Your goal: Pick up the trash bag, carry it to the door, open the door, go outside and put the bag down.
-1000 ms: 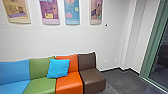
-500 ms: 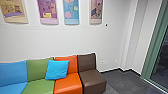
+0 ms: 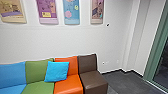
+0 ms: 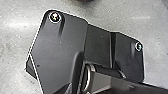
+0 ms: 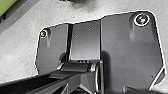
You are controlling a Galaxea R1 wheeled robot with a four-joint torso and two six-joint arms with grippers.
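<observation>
At the right of the head view stands a green-framed glass panel (image 3: 160, 52), dark behind the glass; whether it is the door I cannot tell. In the left wrist view and the right wrist view, the robot's own dark plate lies over a grey floor, and I cannot make out how either gripper stands. I see no trash bag that I can point to.
A row of blue, green, orange and brown seats (image 3: 93, 79) runs along the white wall, with a bright blue cushion (image 3: 57, 71) on it. Posters (image 3: 71, 11) hang above. Dark floor (image 3: 122, 81) lies between the brown seat and the glass panel.
The head view has shifted a little: seats and cushion sit slightly lower, the glass panel a bit farther right. Nothing in the room itself has visibly moved.
</observation>
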